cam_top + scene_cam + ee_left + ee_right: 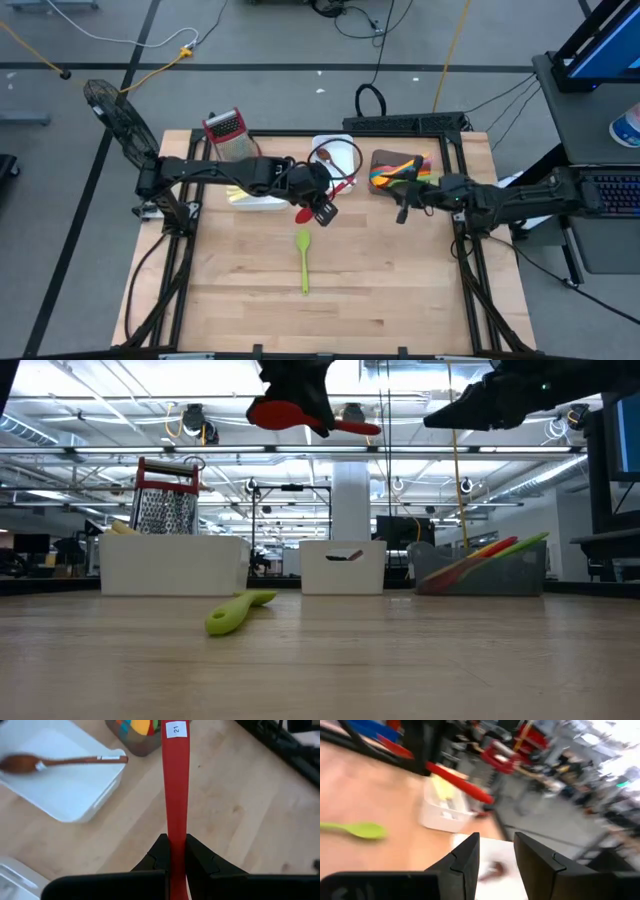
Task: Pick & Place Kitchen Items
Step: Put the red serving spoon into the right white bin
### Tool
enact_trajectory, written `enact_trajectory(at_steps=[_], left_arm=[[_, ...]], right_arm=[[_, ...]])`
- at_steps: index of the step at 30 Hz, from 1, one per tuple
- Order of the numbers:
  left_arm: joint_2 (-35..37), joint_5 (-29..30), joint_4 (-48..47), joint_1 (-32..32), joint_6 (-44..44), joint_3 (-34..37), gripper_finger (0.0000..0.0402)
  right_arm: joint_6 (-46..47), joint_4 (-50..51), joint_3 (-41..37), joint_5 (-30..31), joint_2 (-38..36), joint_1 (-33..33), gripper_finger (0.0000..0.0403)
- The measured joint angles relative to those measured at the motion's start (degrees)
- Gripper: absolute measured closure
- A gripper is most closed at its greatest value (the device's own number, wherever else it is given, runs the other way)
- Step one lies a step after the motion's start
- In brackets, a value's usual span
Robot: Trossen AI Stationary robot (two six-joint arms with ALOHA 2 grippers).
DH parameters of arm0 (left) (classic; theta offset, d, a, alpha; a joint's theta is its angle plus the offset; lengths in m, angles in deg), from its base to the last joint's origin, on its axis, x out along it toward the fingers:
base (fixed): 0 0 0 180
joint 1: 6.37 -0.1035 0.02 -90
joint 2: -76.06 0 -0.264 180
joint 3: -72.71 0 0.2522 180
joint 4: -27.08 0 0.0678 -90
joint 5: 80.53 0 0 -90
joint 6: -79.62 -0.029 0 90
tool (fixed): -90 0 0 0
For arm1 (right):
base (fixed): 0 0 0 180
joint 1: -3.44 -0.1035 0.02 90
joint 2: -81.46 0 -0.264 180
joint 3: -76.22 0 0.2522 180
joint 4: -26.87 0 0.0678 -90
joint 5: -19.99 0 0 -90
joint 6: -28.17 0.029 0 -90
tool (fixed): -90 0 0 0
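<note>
High view shows the left gripper point(322, 203) near the table's centre, above the wood, its fingers pinching the handle of a red spatula point(306, 212). Left wrist view confirms this: both fingers point(155, 855) press on the red handle, which carries a small white label. Low view shows the red spatula point(300, 415) lifted well above the table. A green spoon point(303, 258) lies flat on the wood at 6 o'clock from the left gripper, apart from it. At 12 o'clock from this gripper stands a white tray point(345, 152) with a brown spoon point(55, 762) inside. The right gripper point(403, 208) hangs at 3 o'clock from the left one, just beside a dark bin point(383, 163) full of coloured utensils point(402, 170); its fingers point(465, 855) are spread with nothing between them. A grater point(227, 133) stands at 11 o'clock, behind another white tray point(262, 201).
</note>
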State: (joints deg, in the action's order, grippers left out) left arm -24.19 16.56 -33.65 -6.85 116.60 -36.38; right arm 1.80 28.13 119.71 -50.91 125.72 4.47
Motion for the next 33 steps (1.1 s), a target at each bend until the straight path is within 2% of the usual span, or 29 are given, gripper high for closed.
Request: enact_trajectory(at_steps=[7, 12, 16, 21, 28, 33], left_arm=[[0.00, 5.70, -3.51, 0.87, -15.89, 0.01, 0.0383], [0.00, 6.85, -4.41, 3.13, -28.87, 0.02, 0.0383], [0.00, 11.95, -3.76, 5.54, -40.38, 0.02, 0.0383], [0.00, 15.68, -2.18, 7.48, -52.31, 0.02, 0.0383], [-0.48, 17.04, -1.68, 8.31, -62.03, 0.02, 0.0383], [-2.44, 16.99, 1.24, 8.95, -75.02, 0.04, 0.0383]], right_arm=[[17.10, 0.48, 0.00, -13.08, 1.32, 0.00, 0.0289], [26.32, 1.69, -0.02, -18.98, 1.32, 0.14, 0.0288], [33.03, 1.64, -0.02, -26.22, 1.33, 0.49, 0.0288], [44.06, 0.83, -0.03, -39.62, 2.81, 3.12, 0.0288], [60.36, -0.98, -0.09, -57.06, 8.75, 7.34, 0.0288], [69.74, -9.37, -0.11, -60.00, 14.27, 8.92, 0.0288]])
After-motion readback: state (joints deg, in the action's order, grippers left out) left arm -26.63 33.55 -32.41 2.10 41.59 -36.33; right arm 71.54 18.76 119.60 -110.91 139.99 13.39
